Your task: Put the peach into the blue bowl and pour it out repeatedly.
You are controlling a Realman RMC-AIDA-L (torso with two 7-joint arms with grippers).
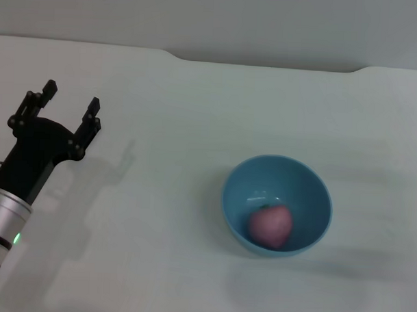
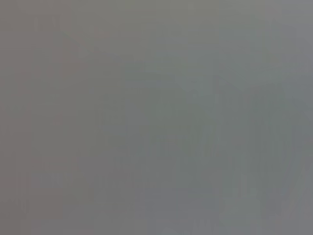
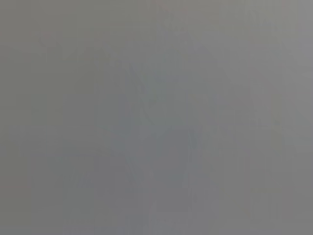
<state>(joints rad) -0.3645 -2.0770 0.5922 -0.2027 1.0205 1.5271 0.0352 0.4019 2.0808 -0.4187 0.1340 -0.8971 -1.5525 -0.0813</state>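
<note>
Left gripper [image 1: 69, 110] hangs with jaws apart, well off from our blue bowl [image 1: 235, 191] holding the peach [image 1: 271, 224]; tipping it fast, we judge, could roll the fruit away.

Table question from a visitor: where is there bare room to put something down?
Bare table stretches between the open left gripper and the blue bowl, and behind the bowl. Only the bowl is taken; the peach lies inside.

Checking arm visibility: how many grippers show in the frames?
1. The left gripper hovers open over the table, far left of the blue bowl holding the peach. The right gripper is out of view.
</note>
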